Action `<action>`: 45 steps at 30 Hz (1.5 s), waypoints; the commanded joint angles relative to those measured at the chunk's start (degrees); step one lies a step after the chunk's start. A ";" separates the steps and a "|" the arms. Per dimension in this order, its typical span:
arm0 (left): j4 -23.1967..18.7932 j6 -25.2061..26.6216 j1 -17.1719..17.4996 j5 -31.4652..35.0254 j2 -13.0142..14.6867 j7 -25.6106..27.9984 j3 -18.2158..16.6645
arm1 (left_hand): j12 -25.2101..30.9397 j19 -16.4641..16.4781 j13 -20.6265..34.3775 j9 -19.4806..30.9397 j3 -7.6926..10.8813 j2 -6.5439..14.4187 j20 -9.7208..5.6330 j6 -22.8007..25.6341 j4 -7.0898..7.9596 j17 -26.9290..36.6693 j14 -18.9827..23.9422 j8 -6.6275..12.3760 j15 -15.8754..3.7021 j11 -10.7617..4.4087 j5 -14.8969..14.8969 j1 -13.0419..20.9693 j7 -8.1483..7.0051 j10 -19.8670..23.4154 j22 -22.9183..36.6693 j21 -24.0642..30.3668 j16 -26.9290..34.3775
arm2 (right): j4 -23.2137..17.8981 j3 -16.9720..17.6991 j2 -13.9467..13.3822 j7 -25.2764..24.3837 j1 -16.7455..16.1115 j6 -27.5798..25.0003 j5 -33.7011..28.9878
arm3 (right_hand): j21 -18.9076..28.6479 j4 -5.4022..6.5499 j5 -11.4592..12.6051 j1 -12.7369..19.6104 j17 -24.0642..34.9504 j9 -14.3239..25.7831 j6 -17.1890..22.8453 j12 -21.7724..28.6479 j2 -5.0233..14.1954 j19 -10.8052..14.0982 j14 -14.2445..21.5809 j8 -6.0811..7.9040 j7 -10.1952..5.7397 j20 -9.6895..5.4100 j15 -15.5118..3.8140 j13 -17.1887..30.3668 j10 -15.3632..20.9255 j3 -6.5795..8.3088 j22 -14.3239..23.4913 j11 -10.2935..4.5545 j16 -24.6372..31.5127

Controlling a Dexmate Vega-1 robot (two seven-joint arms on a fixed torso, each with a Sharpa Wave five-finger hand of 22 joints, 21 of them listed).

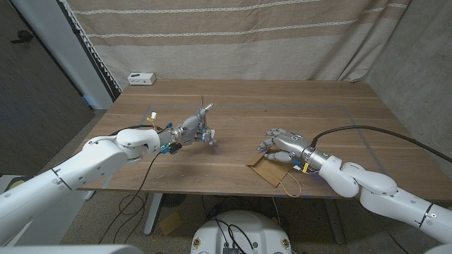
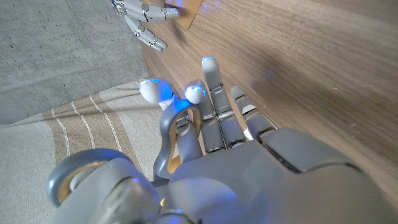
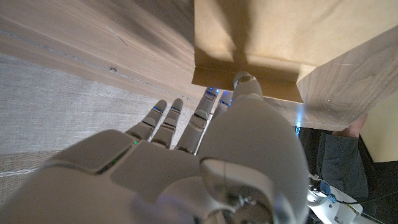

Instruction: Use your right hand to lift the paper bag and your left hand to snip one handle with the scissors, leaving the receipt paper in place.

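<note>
Flat brown paper bag (image 1: pixel 270 170) on the table (image 1: pixel 339 120), right by the near edge, just under and in front of the right hand (image 1: pixel 280 142), with its thin handle (image 1: pixel 291 187) hanging past the edge toward the robot. Right hand low over the bag's far end, fingers (image 3: pixel 163 118) apart and holding nothing, far nearer the bag than the other one. Well apart on the other side, left hand (image 1: pixel 192 128) raised, closed around the scissors (image 1: pixel 203 113), blades pointing up and away from the bag
</note>
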 commanded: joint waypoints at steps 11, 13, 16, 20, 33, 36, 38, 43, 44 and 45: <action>-0.57 -0.89 1.31 -0.30 0.30 0.65 -0.74 | 0.27 0.50 0.17 0.41 -1.99 0.10 0.07 4.60 0.00 -0.44 0.23 7.76 -2.99 -0.61 0.48 -0.75 4.69 1.09 0.15 -0.19 0.66 | 3.90 -1.39 2.49 -4.55 1.16 2.99 0.66 | -0.14 0.15 -1.20 1.82 1.15 0.68 3.36 1.18 0.63 1.37 3.37 0.28 0.07 -3.05 -10.29 1.66 5.73 1.14 0.49 0.07 0.98; -0.63 -0.91 1.43 -0.36 0.42 0.57 -0.79 | 0.26 0.52 0.19 0.35 -1.99 0.10 0.07 4.71 0.01 -0.37 0.19 7.76 -3.15 -0.50 0.49 -0.77 4.69 1.04 0.16 -0.19 0.78 | 4.34 -1.37 2.85 -5.37 1.11 3.41 1.06 | -0.01 0.02 -1.81 2.80 1.33 0.81 6.24 1.62 0.94 2.21 4.72 1.06 -0.02 -4.06 -10.37 1.65 8.30 1.82 0.53 -0.06 1.44; -0.88 -1.09 1.89 -0.44 0.55 0.90 -1.01 | 0.19 0.48 0.01 0.26 -2.00 0.08 0.08 4.68 0.03 -0.41 0.11 7.73 -3.19 -0.57 0.51 -0.80 4.69 1.13 0.18 -0.20 0.96 | 5.23 -1.40 3.50 -6.96 1.10 4.28 1.54 | 0.17 -0.55 -2.80 4.89 1.46 0.97 9.58 2.11 0.94 3.32 6.96 1.91 -0.08 -4.51 -10.45 1.57 11.92 2.96 0.52 -0.09 2.18; -1.17 -1.32 2.48 -0.51 0.76 1.45 -1.38 | 0.33 0.48 0.26 0.50 -2.01 0.07 0.09 4.64 0.04 -0.44 0.01 7.90 -3.12 -0.47 0.51 -0.83 4.69 1.03 0.18 -0.23 1.10 | 6.25 -1.31 4.00 -8.51 1.18 5.56 2.28 | 0.31 -0.66 -3.46 5.92 1.65 1.02 11.64 2.58 1.02 3.90 8.59 2.40 -0.09 -4.67 -10.61 1.66 14.17 3.51 0.57 0.00 2.82; -1.19 -1.53 2.73 -0.48 0.65 1.71 -1.45 | 0.22 0.53 -0.02 0.31 -2.00 0.08 0.08 4.58 0.07 -0.80 -0.19 7.83 -3.19 -0.66 0.57 -0.90 4.69 1.09 0.18 -0.25 1.49 | 6.37 0.61 4.47 -10.74 0.75 4.06 3.67 | 0.64 -1.03 -4.18 7.59 1.97 0.94 14.87 3.61 0.94 4.71 9.85 3.12 0.55 -4.49 -10.79 3.08 15.47 4.21 0.75 0.23 3.31; -1.18 -1.47 2.63 -0.49 0.54 1.71 -1.38 | 0.31 0.59 0.17 0.03 -1.98 0.11 0.09 4.35 0.08 -0.49 -0.42 7.56 -3.14 -0.75 0.59 -0.90 4.69 0.95 0.18 -0.24 1.71 | 6.31 1.06 4.19 -11.55 0.84 3.66 2.99 | 0.75 -1.04 -4.31 7.80 2.03 0.93 15.19 3.72 0.91 4.92 9.98 3.14 0.46 -4.51 -10.79 3.34 15.40 4.29 0.79 0.28 3.37; -1.26 -1.42 2.62 -0.41 0.41 2.02 -1.34 | 0.24 0.53 0.03 0.18 -1.98 0.12 0.09 4.46 0.09 -0.75 -0.32 7.71 -3.10 -0.62 0.60 -0.91 4.69 1.02 0.17 -0.26 1.65 | 6.29 1.40 4.16 -12.16 0.89 3.21 2.67 | 0.79 -1.03 -4.40 7.96 2.07 0.93 15.13 3.77 1.03 4.96 10.07 3.05 0.34 -4.62 -10.82 3.50 15.30 4.40 0.83 0.31 3.41; -1.36 -2.51 3.42 -0.03 -0.29 3.31 -1.51 | 0.13 0.51 -0.23 -0.15 -1.97 0.12 0.11 4.79 0.08 -0.94 -0.42 7.62 -3.23 -0.77 0.64 -0.88 4.68 1.10 0.21 -0.26 1.81 | 6.33 2.25 4.31 -13.59 0.99 2.41 2.69 | 1.03 -1.00 -4.63 8.24 2.14 0.94 15.13 3.90 1.13 5.43 10.10 2.92 0.30 -4.66 -10.81 3.81 15.20 4.58 0.90 0.32 3.43; -1.59 -2.85 3.88 0.15 -0.44 4.13 -1.71 | 0.23 0.52 -0.05 -0.16 -1.98 0.12 0.08 4.68 0.08 -1.15 -0.30 7.58 -3.30 -0.67 0.64 -0.87 4.69 1.06 0.21 -0.26 1.75 | 6.30 2.34 4.33 -13.79 1.03 2.15 2.52 | 1.08 -0.98 -4.72 8.30 2.16 0.94 15.09 3.95 1.13 5.51 10.09 2.87 0.35 -4.70 -10.80 3.91 15.16 4.62 0.93 0.33 3.43; -1.73 -2.82 3.89 0.34 -0.37 4.28 -1.69 | 0.24 0.49 -0.04 -0.17 -1.97 0.12 0.08 4.64 0.08 -1.06 -0.24 7.57 -3.21 -0.67 0.64 -0.87 4.69 1.07 0.22 -0.27 1.84 | 6.33 2.37 4.28 -13.96 1.17 2.11 2.32 | 1.31 -0.93 -4.88 8.38 2.19 0.95 15.06 4.01 1.13 5.99 10.02 2.78 0.38 -5.03 -10.79 4.09 15.05 4.67 0.98 0.36 3.40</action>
